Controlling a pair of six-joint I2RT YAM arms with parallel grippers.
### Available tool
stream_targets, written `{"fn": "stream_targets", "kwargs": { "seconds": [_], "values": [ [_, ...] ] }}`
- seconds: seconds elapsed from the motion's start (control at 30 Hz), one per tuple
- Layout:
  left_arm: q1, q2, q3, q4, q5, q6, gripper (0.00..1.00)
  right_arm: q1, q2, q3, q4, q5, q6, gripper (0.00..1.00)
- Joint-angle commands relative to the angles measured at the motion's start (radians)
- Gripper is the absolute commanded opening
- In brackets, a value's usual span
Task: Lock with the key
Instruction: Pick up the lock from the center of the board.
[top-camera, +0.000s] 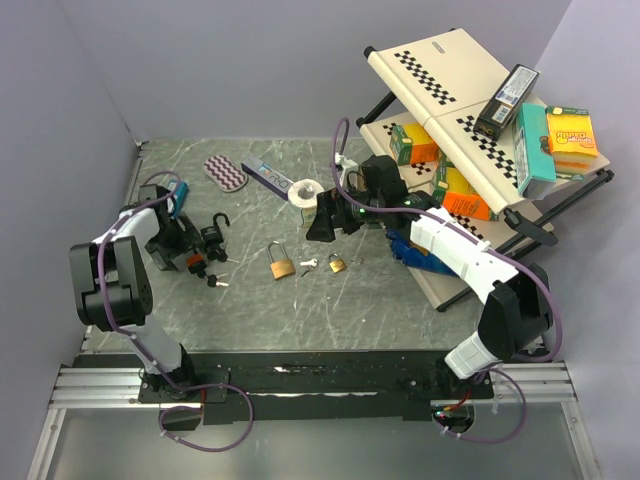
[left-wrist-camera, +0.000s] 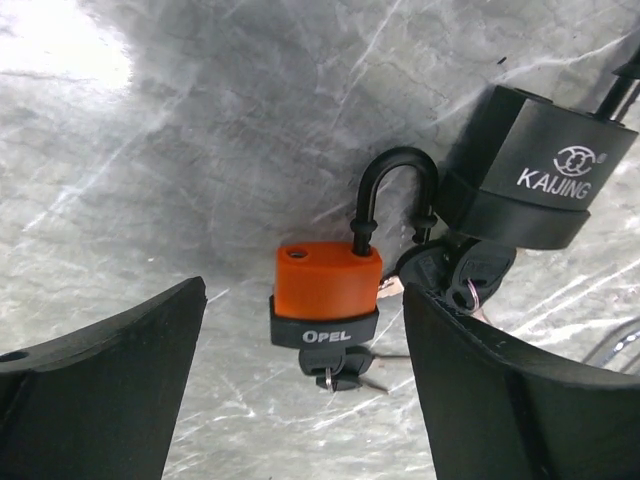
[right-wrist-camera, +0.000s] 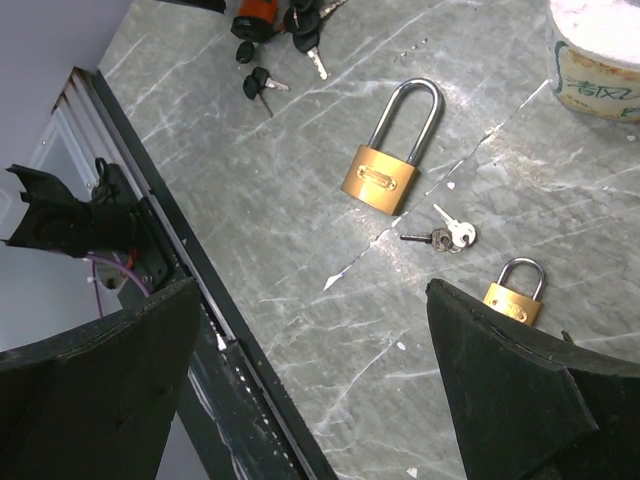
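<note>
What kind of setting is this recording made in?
Likely a robot test bench in a lab, not a home: plain grey walls box in a marbled table, padlocks and keys lie scattered as props, and a folding rack holds assorted boxes.

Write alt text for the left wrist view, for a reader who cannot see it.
An orange padlock marked OPEL, shackle swung open and a key in its base, lies on a grey marbled table, seen between the dark fingers of the open left hand. A black padlock marked KAIJING lies beside it at upper right.
</note>
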Motion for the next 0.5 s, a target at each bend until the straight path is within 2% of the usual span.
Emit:
{"fn": "stream_targets", "kwargs": {
  "seconds": [0.0,0.27,0.37,0.4,0.47],
  "values": [
    [-0.024,0.033,-0.008,0.020,-0.033,-0.025,0.84,-0.003,0.007,0.012,0.004,-0.016,0.013,1.00],
    [-0.029,0.062,0.001,-0.006,-0.066,-0.009,0.69,-0.003,0.018,0.021,-0.003,-0.010,0.009,1.00],
    [-0.026,0.045,-0.015,-0.014,-0.072,0.007,0.57,-0.005,0.018,0.021,-0.003,-0.013,0.010,1.00],
    [-0.026,0.032,-0.019,-0.020,-0.072,0.010,0.48,-0.004,0.018,0.021,-0.003,-0.013,0.010,1.00],
    [-0.009,0.007,-0.028,-0.020,-0.043,0.024,0.38,-0.003,0.020,0.019,-0.002,-0.019,0.012,1.00]
  ]
}}
